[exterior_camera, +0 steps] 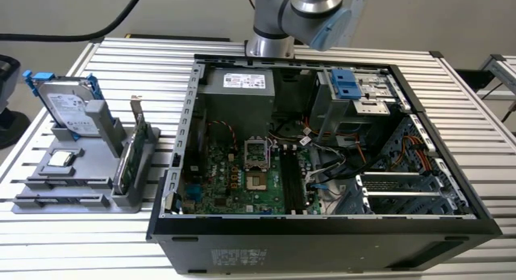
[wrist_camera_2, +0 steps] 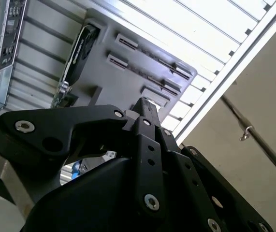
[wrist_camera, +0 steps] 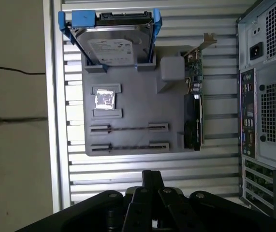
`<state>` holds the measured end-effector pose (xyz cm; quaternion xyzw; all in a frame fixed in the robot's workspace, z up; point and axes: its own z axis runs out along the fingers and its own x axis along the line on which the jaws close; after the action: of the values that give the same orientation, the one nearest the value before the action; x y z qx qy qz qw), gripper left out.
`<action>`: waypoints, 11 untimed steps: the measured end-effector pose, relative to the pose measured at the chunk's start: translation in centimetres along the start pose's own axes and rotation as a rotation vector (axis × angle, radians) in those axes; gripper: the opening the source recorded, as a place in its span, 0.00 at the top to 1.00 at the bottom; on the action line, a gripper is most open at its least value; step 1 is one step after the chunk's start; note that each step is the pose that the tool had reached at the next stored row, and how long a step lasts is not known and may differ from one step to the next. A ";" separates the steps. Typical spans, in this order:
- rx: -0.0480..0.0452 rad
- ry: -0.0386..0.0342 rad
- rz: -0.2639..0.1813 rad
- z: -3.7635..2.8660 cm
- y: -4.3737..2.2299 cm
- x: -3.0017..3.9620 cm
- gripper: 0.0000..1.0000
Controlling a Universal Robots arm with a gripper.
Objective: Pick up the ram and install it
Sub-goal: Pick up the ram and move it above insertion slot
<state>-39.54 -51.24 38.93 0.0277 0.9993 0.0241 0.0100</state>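
The ram you cannot place for sure: thin dark lines sit in both long slots [wrist_camera: 128,128] of the grey tray [wrist_camera: 138,106], straight ahead of the jaws. Your gripper [wrist_camera: 152,177] has them pressed together, with nothing seen between.

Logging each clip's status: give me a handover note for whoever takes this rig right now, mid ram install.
The gripper hangs above the grey plastic parts holder, black fingers shut, gripping nothing visible.
In the holder stand the silver hard drive with blue rails and the green card with a metal bracket; its two long slots each hold a thin dark stick.
The ram, a thin dark circuit stick: too small to tell whether it sits in the black memory slots in the open black computer case.
Done or left: cannot be settled.
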 end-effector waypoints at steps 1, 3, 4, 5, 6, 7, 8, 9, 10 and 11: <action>0.0000 0.0000 0.000 0.00 -0.06 0.00 1.00; 0.0000 0.0000 -0.001 0.00 -0.18 -0.01 1.00; 0.0001 0.0001 -0.001 0.00 -0.24 -0.01 1.00; 0.0000 0.0001 -0.001 0.00 -0.31 -0.02 1.00; 0.0000 0.0001 -0.001 0.00 -0.36 -0.02 1.00; 0.0000 0.0001 -0.001 0.01 -0.42 -0.02 1.00; 0.0000 0.0002 -0.002 0.00 -0.48 -0.03 1.00; 0.0000 0.0001 -0.002 0.01 -0.54 -0.03 1.00; 0.0000 0.0001 -0.002 0.01 -0.60 -0.03 1.00; 0.0000 0.0001 -0.002 0.02 -0.65 -0.03 1.00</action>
<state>-39.54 -51.90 38.89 0.0266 0.9993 0.0241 0.0100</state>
